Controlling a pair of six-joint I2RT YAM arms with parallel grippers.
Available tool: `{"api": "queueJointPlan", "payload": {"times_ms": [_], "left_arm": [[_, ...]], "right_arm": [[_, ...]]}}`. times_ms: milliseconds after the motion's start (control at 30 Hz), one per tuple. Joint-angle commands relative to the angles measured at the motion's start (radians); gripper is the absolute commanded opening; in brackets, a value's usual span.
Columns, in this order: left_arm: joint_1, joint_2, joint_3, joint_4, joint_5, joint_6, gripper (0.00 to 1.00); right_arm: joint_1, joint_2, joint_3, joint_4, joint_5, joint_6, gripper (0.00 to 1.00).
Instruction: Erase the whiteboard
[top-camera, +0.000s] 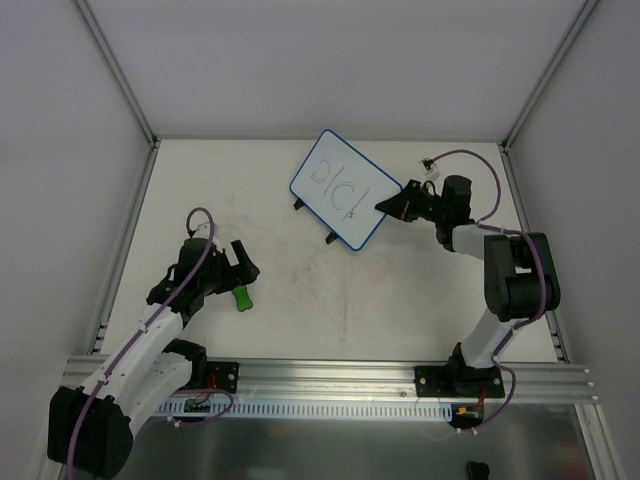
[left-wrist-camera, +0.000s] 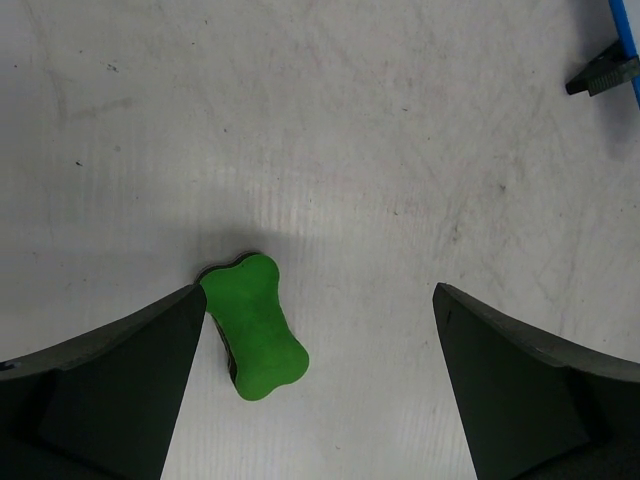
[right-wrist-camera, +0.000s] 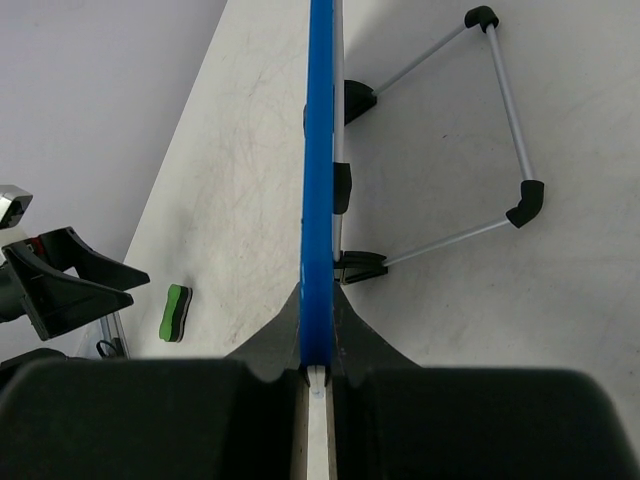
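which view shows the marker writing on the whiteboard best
The top external view looks down on the whiteboard, its marker lines visible. The right wrist view sees it edge-on, only the blue rim, clamped in the right gripper. The left wrist view catches just a corner.

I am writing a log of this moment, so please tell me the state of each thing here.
whiteboard: marker lines on it, unerased, held at its edge.
green eraser: lying on the table, not gripped.
left gripper: open, around the green eraser.
right gripper: shut on the whiteboard.
wire stand: folded out behind the whiteboard.
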Motion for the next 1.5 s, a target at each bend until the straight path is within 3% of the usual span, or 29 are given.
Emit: {"api": "queueJointPlan", "payload": {"times_ms": [0,267,500,1000,1300,1467], "left_arm": [[-0.008,0.034,0.048,-0.03,-0.029,-0.004,0.99],[-0.025,0.069,0.063,-0.055,0.014,0.065,0.99],[-0.047,0.181,0.126,-0.182,-0.053,-0.039,0.99],[-0.062,-0.029,0.094,-0.299,-0.197,-0.347,0.99],[-0.05,0.132,0.135,-0.299,-0.082,-0.274,0.99],[-0.047,0.007,0.071,-0.299,-0.108,-0.327,0.99]], "right_arm": [[0.02,-0.057,-0.047,0.117,0.007,0.037,0.0],[0.023,-0.014,-0.113,0.262,0.013,0.086,0.0],[0.023,0.045,-0.136,0.396,0.013,0.14,0.0],[0.028,0.037,-0.136,0.43,0.005,0.157,0.0],[0.028,0.031,-0.136,0.437,-0.001,0.162,0.0],[0.028,0.026,-0.138,0.451,-0.007,0.169,0.0]]}}
